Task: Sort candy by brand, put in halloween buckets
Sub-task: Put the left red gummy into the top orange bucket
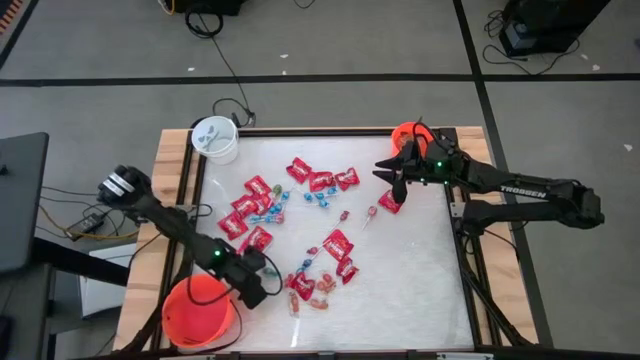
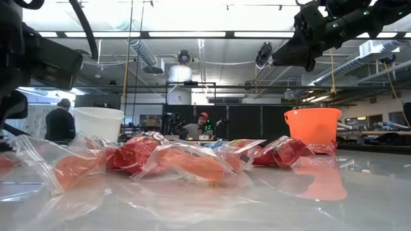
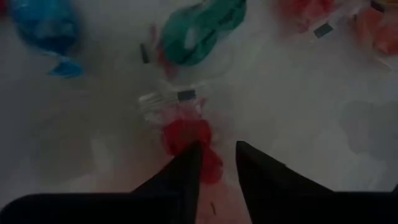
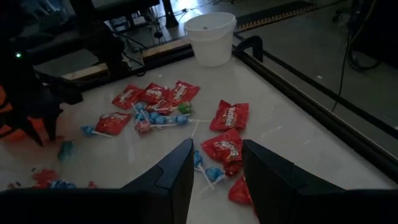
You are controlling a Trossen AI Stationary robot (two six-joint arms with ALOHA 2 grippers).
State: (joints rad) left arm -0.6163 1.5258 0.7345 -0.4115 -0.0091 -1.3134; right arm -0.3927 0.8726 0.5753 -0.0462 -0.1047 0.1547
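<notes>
The left gripper [image 1: 268,283] sits low by the large orange bucket [image 1: 197,312], its parted fingers [image 3: 186,177] straddling a red clear-wrapped candy [image 3: 189,138] without clamping it; the right gripper [image 1: 392,176] hangs open near the small orange bucket [image 1: 408,135]. Red packets [image 1: 322,181] lie scattered mid-table; the white bucket [image 1: 216,139] stands at the far left corner.

Red packets [image 1: 322,182], white bucket [image 1: 216,139], orange bucket [image 1: 197,310]

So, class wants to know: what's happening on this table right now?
Two robot arms are sorting candy into pails. The left gripper is low over the table beside the big orange pail, jaws open around a red clear-wrapped sweet. The right gripper hovers empty near the small orange pail, jaws open. Most red packets and lollipops still lie on the table; the white pail waits at a far corner.
</notes>
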